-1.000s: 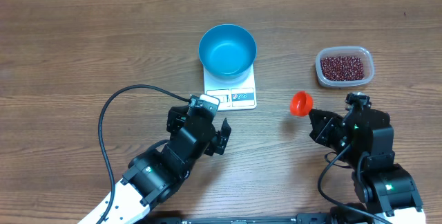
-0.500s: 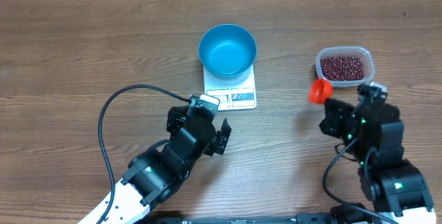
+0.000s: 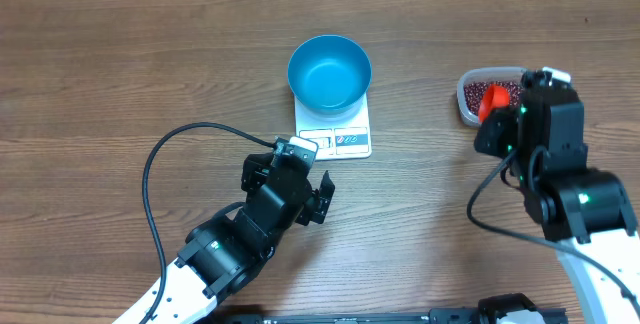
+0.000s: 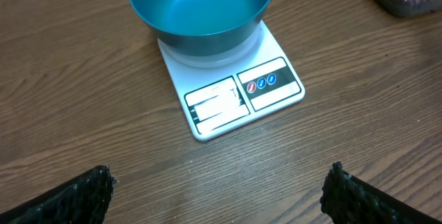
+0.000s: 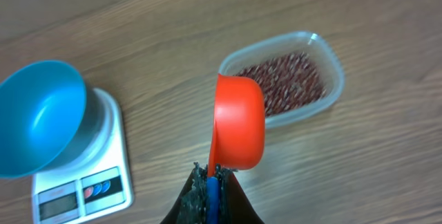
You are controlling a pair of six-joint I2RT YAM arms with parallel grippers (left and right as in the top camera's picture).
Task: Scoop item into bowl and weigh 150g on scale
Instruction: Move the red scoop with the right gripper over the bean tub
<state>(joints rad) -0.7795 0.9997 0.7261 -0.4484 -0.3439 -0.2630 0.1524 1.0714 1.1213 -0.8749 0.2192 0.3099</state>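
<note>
Left end effector (image 4: pixel 217 200): fingers spread wide, nothing between them, over bare desk (image 3: pixel 100 64) at 6 o'clock of the scale
Right end effector (image 5: pixel 210 193): pinched on the blue handle of the orange-red scoop (image 5: pixel 238 124)
Scoop: was above the 9 o'clock end of the tub; whether it touched the beans could not be told
Step in hand: judged as the first dip, scoop brought to the beans for loading
Next move: likely called for sinking the cup into the pile, levelling it, then carrying it towards 9 o'clock to the bowl without spilling
Scale (image 4: pixel 235 99): flat on the desk, display at its 6 o'clock edge, reading too small to tell
Bowl (image 4: pixel 200 10): blue, stood on the scale, empty
Tub (image 5: pixel 337 79): clear plastic, at 3 o'clock of the bowl and well apart from it
Beans (image 5: pixel 290 79): all lay in the tub as a shallow red-brown layer
</note>
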